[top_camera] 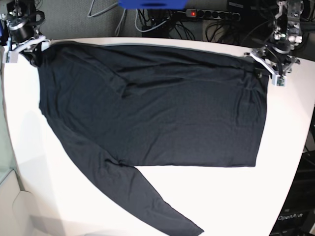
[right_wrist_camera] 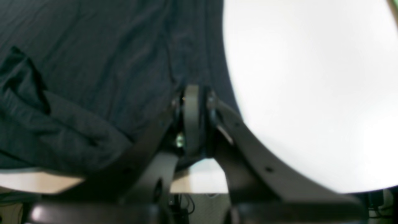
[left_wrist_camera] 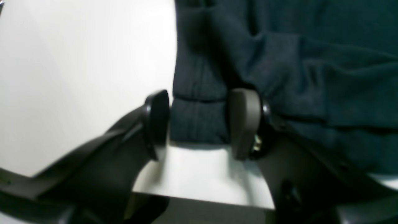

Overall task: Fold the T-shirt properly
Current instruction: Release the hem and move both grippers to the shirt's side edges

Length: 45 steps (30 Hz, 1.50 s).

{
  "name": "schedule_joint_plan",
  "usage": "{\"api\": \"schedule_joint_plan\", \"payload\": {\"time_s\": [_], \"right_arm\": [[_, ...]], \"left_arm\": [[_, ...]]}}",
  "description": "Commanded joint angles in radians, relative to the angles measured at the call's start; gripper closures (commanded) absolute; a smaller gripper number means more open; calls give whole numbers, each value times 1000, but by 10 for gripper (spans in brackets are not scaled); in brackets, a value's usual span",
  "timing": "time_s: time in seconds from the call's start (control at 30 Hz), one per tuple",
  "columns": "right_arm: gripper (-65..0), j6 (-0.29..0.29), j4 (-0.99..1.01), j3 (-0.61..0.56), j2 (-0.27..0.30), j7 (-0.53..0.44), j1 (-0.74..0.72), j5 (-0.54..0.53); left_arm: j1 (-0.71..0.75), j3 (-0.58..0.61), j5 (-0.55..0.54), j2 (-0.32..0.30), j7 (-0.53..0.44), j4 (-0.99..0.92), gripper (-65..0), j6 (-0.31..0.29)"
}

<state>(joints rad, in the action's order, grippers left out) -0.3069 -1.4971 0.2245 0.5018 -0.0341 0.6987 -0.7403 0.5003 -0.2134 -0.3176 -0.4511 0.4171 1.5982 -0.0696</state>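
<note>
Seeing the T-shirt [top_camera: 157, 108] spread flat on the white table [top_camera: 285, 147], over the upper and middle part of the base view, with one long sleeve [top_camera: 147, 196] running down toward the lower centre. Finding the right gripper [right_wrist_camera: 194, 93] at the upper left corner of the cloth, jaws pressed together, apparently pinching a thin edge of fabric. Finding the left gripper [left_wrist_camera: 199, 124] at the upper right corner, jaws standing wide, one on each side of the hem corner, nothing clamped.

Possible trouble from here:
- Lifting with only one corner held: cloth dragged crooked, fold not straight.
- Closing the wide jaws on one layer only, or beside the hem: corner slipping out.
- Thin soft fabric slipping from the narrow pinch under a pull.
- Loose sleeve trailing and bunching under the body of the shirt.

Counted: one T-shirt, one free sleeve visible, two grippers, one table.
</note>
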Motion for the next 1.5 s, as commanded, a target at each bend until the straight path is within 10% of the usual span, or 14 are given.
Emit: {"api": "schedule_joint_plan", "payload": {"time_s": [0.0, 0.43, 0.8, 1.03, 1.3, 1.47], "right_arm": [[-69, 2, -13, 11, 19, -20, 6, -8], [-345, 2, -15, 42, 73, 214, -159, -8], [-348, 2, -10, 83, 90, 216, -271, -6], [-347, 2, -15, 45, 114, 125, -331, 26], [-348, -8, 108, 22, 54, 317, -632, 181], [-348, -128, 298, -23, -13, 426, -887, 324]], "left_arm": [[1, -7, -1, -15, -16, 29, -307, 0], [4, -174, 5, 53, -14, 118, -373, -2], [-78, -185, -1, 48, -11, 112, -374, -2], [-297, -183, -2, 56, 188, 98, -374, -2], [-590, -149, 4, 58, 337, -29, -374, -2], [-722, -19, 5, 48, 292, -177, -374, -2]]}}
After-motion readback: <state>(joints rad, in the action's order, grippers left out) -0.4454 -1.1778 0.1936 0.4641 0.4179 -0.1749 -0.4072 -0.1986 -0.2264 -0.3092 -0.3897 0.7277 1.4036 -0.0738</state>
